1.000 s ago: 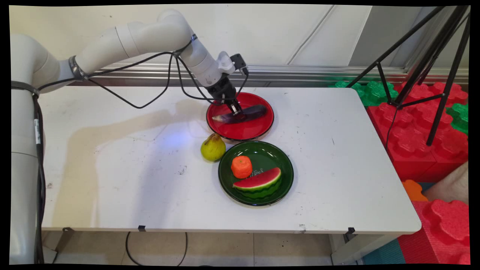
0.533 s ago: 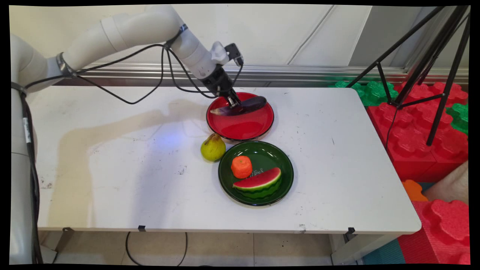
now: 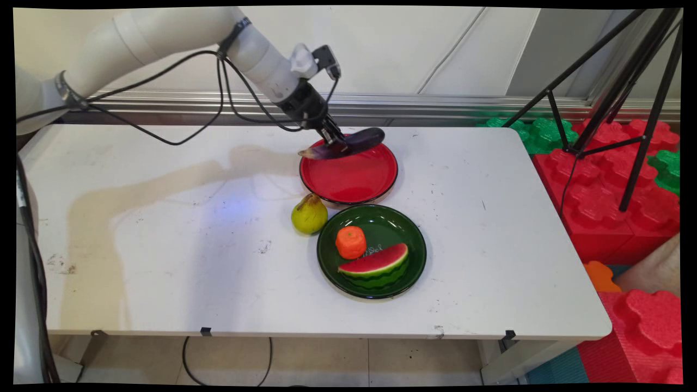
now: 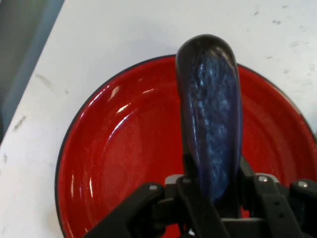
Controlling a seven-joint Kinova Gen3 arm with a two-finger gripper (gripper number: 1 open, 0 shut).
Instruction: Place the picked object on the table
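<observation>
- White tabletop spreads below a pale wall, with an aluminium rail running along its far edge.
- My gripper is clamped on a dark purple eggplant, which I hold lifted clear above the far rim of the red plate.
- From my hand camera, the eggplant runs lengthwise away from me, my gripper pinching it near its middle, and the red plate lies bare beneath it.
- In the main view, the eggplant hangs roughly level, its pale stem end jutting past the red plate's left rim and its rounded dark end over the plate's far side.
- Just in front of the red plate sits a green plate, their rims nearly touching.
- On the green plate lie an orange fruit toward the side nearer the red plate and a watermelon slice on the nearer side, the two just beside each other.
- At the red plate's near-left, a yellow-green pear stands on the table, just beside both plates.
- Well to the right of the red plate, beyond the table's edge, red and green foam blocks are stacked, and a black tripod stands over them.
- Black cables loop from my arm above the table, to the left of the red plate.
</observation>
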